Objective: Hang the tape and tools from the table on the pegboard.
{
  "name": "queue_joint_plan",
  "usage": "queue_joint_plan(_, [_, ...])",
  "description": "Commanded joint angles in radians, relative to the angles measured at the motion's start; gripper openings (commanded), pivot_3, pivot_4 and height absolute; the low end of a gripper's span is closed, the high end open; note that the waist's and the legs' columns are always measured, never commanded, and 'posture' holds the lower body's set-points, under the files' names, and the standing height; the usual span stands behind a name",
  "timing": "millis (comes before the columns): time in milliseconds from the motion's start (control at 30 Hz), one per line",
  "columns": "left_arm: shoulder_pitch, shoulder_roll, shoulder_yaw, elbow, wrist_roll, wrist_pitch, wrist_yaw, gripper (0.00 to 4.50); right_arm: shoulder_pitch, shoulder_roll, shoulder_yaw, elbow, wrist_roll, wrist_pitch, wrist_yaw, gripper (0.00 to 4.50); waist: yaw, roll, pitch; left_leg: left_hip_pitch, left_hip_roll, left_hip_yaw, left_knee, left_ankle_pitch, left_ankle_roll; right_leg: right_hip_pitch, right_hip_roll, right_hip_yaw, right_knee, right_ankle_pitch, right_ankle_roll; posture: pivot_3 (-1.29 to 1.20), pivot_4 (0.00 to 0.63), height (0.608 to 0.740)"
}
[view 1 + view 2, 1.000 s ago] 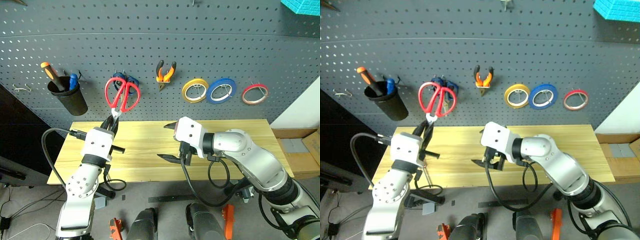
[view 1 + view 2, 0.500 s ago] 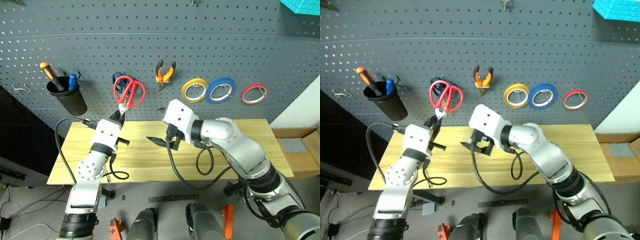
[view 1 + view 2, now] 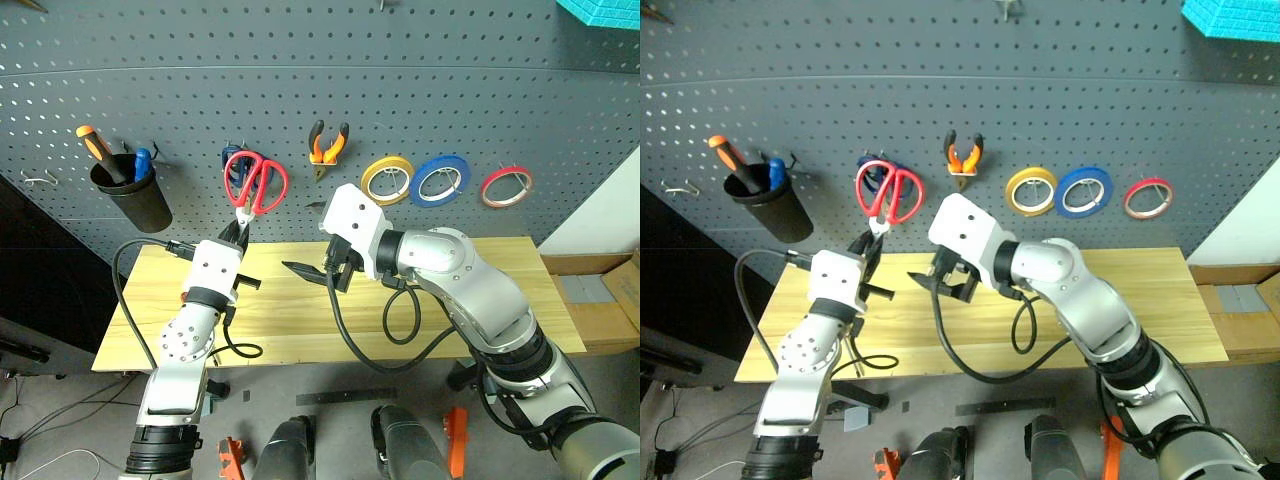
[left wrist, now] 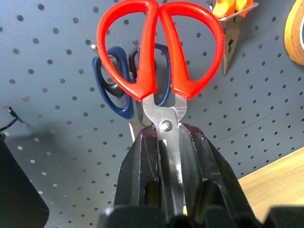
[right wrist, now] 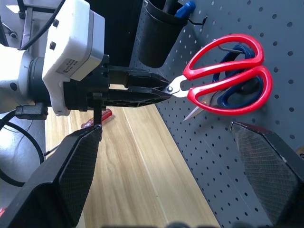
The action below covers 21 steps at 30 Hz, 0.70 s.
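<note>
The left gripper (image 3: 240, 226) pinches the steel blades of the glossy red-handled scissors (image 3: 256, 182), loops up against the perforated dark blue-grey pegboard (image 3: 300, 90), overlapping blue-handled scissors (image 4: 111, 83) hanging there. At three o'clock from them, the right gripper (image 3: 303, 272) has its textured black fingers spread wide over the grained yellowish wooden table (image 3: 480, 300). The orange-and-black pliers (image 3: 329, 145) and thin red tape ring (image 3: 506, 186) hang on hooks.
</note>
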Motion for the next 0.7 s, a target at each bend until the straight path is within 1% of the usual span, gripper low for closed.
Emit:
queue_joint_plan(33, [-0.007, -0.001, 0.017, -0.069, 0.002, -0.007, 0.018, 0.26, -0.023, 0.01, -0.017, -0.026, -0.003, -0.009, -0.007, 4.5, 0.0, 0.0, 0.0, 0.0, 0.0, 0.0, 0.0, 0.0, 0.0, 0.0, 0.0, 0.0, 0.0, 0.0, 0.0, -0.17, 0.196, 0.74])
queue_joint_plan(233, [0.006, -0.002, 0.025, -0.124, 0.016, 0.01, 0.036, 0.26, -0.017, 0.009, -0.016, -0.026, -0.004, -0.011, -0.005, 4.5, 0.0, 0.0, 0.0, 0.0, 0.0, 0.0, 0.0, 0.0, 0.0, 0.0, 0.0, 0.0, 0.0, 0.0, 0.0, -0.17, 0.189, 0.74])
queue_joint_plan(367, [0.024, 0.002, 0.029, -0.124, 0.017, 0.012, 0.038, 0.26, -0.016, 0.007, -0.017, -0.022, -0.004, -0.012, -0.004, 4.5, 0.0, 0.0, 0.0, 0.0, 0.0, 0.0, 0.0, 0.0, 0.0, 0.0, 0.0, 0.0, 0.0, 0.0, 0.0, -0.17, 0.189, 0.74])
queue_joint_plan(500, [0.012, 0.003, 0.038, -0.087, 0.015, 0.016, 0.044, 0.26, -0.02, 0.011, -0.013, -0.016, -0.006, -0.011, -0.004, 4.5, 0.0, 0.0, 0.0, 0.0, 0.0, 0.0, 0.0, 0.0, 0.0, 0.0, 0.0, 0.0, 0.0, 0.0, 0.0, -0.17, 0.185, 0.74])
queue_joint_plan(700, [-0.04, 0.0, 0.02, 0.02, 0.002, 0.011, 0.029, 0.26, -0.027, 0.015, -0.013, -0.012, -0.004, -0.007, -0.003, 4.5, 0.0, 0.0, 0.0, 0.0, 0.0, 0.0, 0.0, 0.0, 0.0, 0.0, 0.0, 0.0, 0.0, 0.0, 0.0, -0.17, 0.19, 0.74])
